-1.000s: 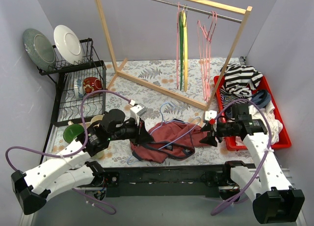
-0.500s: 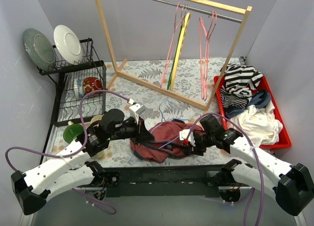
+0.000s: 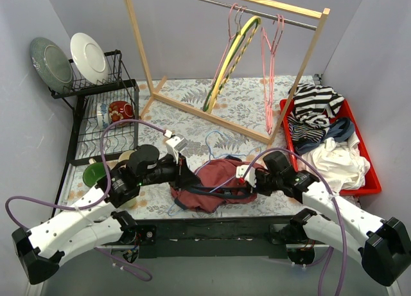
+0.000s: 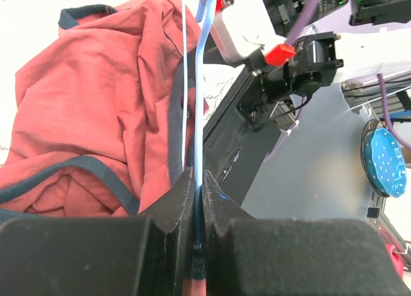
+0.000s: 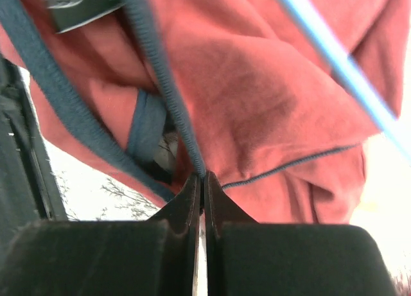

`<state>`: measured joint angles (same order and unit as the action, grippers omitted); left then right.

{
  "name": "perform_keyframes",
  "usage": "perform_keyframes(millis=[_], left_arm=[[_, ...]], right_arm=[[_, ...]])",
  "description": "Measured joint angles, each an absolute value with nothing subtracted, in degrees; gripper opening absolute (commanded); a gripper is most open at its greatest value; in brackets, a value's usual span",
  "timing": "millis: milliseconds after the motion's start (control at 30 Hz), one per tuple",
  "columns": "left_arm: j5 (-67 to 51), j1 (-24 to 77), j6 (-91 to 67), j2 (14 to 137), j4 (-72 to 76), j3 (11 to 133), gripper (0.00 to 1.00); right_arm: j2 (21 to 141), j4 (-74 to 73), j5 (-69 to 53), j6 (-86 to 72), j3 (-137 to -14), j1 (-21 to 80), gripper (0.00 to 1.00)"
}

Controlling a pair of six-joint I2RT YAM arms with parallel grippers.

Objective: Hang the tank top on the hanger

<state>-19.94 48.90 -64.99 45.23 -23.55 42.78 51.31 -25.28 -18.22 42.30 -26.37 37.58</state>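
The rust-red tank top (image 3: 215, 174) lies crumpled on the patterned table near the front edge. The light-blue wire hanger (image 3: 216, 140) rests across it, hook pointing to the back. My left gripper (image 3: 186, 179) sits at the shirt's left side, shut on the hanger (image 4: 199, 84) wire, with red cloth (image 4: 96, 97) beside it. My right gripper (image 3: 244, 182) is at the shirt's right side. In the right wrist view its tips (image 5: 203, 180) are shut on the tank top (image 5: 257, 97) at its navy trim, and the hanger (image 5: 334, 58) wire crosses above.
A wooden clothes rack (image 3: 212, 113) stands behind, with pink hangers (image 3: 270, 71) and a swinging yellow-green hanger (image 3: 228, 65). A red bin (image 3: 359, 188) at right holds a striped garment (image 3: 314, 103) and white cloth (image 3: 337, 161). A dish rack (image 3: 106, 116) and green cup (image 3: 95, 174) are at left.
My right arm came down to the tank top and shut on its trim. The yellow-green hanger on the rail swung out. The left gripper kept its hold.
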Motion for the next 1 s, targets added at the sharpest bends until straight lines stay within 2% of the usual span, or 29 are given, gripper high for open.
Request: perform_keyframes(millis=[100, 267, 533, 767, 1000], left_arm=[[-19.51, 48.90, -64.99, 42.74, -23.73, 42.44, 0.00], [-19.31, 48.90, -64.99, 38.70, -23.81, 40.91, 0.00], [-21.34, 48.90, -64.58, 39.16, -23.62, 39.86, 0.00], [-24.03, 48.86, -63.31, 43.03, -23.31, 39.99, 0.00], [-25.69, 48.86, -61.76, 47.94, -23.70, 41.47, 0.00]], right_arm=[[49.84, -25.54, -16.97, 41.89, -26.37, 34.89, 0.01], [44.86, -25.30, -16.91, 41.47, -26.50, 24.43, 0.01], [44.07, -25.50, -20.88, 39.24, -30.20, 11.03, 0.01], [46.87, -25.82, -24.67, 36.12, -37.82, 6.31, 0.01], [46.92, -26.61, -25.21, 34.26, -39.24, 5.50, 0.01]])
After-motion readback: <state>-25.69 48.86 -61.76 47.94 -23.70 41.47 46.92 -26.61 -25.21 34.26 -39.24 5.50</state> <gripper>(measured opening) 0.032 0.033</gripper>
